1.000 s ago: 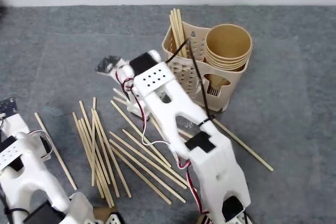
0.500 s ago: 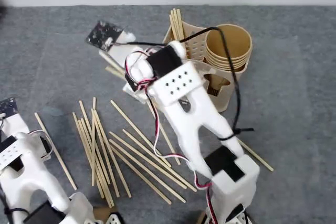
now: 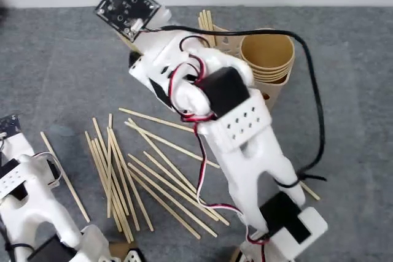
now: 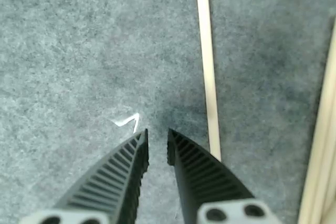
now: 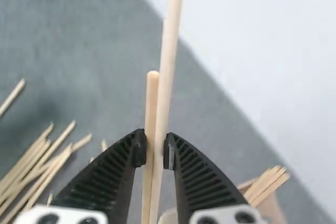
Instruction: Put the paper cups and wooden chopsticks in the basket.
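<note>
The paper cups (image 3: 267, 53) already sat as 1 stack in the right part of the basket (image 3: 274, 93), at the far side of the counter (image 3: 61, 59). A few chopsticks (image 3: 207, 19) stood in its left part. I judge the cups done and the sticks mostly not done, because many loose chopsticks (image 3: 159, 176) lay crossed over each other in the near middle.

The right arm (image 3: 245, 145) was raised just left of the basket, its jaws clamped on 2 held chopsticks (image 5: 167, 51) pointing up. The left arm (image 3: 27, 207) was near left, its jaws almost together and empty, beside 1 single stick (image 4: 207, 77).

The arm's black cable (image 3: 310, 90) looped over the basket, and the standing sticks left plenty of room.
</note>
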{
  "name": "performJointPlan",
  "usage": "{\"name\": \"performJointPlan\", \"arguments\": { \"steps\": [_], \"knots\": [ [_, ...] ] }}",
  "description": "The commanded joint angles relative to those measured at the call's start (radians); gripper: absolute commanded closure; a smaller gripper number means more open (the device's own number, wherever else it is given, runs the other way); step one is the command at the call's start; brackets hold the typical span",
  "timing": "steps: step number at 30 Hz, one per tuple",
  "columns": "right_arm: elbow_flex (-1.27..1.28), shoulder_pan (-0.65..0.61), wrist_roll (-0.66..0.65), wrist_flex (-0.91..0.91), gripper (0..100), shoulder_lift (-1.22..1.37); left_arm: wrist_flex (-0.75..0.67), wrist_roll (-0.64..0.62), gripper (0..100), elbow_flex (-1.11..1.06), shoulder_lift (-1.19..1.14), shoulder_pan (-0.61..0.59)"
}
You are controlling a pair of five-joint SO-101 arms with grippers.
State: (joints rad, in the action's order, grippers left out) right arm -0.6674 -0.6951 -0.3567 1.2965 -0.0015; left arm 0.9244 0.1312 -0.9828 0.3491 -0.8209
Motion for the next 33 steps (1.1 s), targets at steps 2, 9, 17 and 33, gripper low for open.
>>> {"name": "performJointPlan", "arguments": {
  "steps": [2,9,17,33],
  "knots": [
    [-0.046,0.008,0.028,-0.117,99.1,-0.119,-0.017,0.006,93,-0.001,0.028,0.006],
    [-0.046,0.156,0.038,-0.295,99.1,-0.156,-0.017,0.006,93,-0.001,0.028,0.006],
    [-0.037,0.318,0.048,-0.323,99.1,-0.074,-0.017,0.006,93,-0.001,0.028,0.006],
    [-0.037,0.398,0.252,-0.093,95.8,0.188,-0.017,0.006,93,-0.001,0.028,0.006]
  ]
}}
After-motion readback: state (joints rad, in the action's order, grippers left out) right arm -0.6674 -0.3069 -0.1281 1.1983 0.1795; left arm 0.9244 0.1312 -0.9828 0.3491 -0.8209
